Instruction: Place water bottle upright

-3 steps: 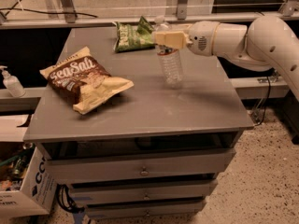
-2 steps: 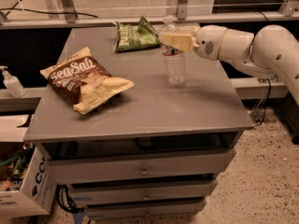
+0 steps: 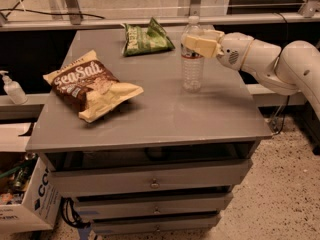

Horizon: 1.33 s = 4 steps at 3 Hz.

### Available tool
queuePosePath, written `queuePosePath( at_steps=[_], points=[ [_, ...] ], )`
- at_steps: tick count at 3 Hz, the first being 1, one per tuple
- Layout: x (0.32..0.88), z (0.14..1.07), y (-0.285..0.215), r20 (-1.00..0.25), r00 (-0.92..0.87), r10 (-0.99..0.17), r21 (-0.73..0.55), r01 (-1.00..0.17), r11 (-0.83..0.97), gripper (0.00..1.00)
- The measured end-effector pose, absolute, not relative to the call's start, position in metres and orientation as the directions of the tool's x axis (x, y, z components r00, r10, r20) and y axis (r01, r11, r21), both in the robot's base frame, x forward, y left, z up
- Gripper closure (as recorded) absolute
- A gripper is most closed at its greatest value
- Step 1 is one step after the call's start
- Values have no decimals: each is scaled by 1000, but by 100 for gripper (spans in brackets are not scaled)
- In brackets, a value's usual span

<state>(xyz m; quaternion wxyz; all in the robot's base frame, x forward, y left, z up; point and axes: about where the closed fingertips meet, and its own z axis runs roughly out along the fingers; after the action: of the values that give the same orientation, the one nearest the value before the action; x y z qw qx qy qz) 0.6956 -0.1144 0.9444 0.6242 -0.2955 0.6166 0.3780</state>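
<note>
One water bottle point(image 3: 192, 70) stands upright, long axis vertical, on the desk point(image 3: 165, 119) right of frame centre, base seemingly down; your gripper point(image 3: 195, 42), extended from the frame's right, is clamped round its shoulder below the cap.

"Sea Salt" stands on the chip bag point(image 3: 90, 86), well left of the gripper point(image 3: 194, 42), which is at the bottle point(image 3: 192, 71) shoulder. "CC" is on the box point(image 3: 31, 204), far below-left.
</note>
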Motion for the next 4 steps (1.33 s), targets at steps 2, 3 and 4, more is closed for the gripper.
queuePosePath(
  at_steps=[2,3,4],
  points=[
    [696,946,-114,-993,-46,108,97,-836,540,100],
    [696,946,-114,-993,-46,108,97,-836,539,83],
    [696,947,-114,-993,-46,108,97,-836,539,60]
  ],
)
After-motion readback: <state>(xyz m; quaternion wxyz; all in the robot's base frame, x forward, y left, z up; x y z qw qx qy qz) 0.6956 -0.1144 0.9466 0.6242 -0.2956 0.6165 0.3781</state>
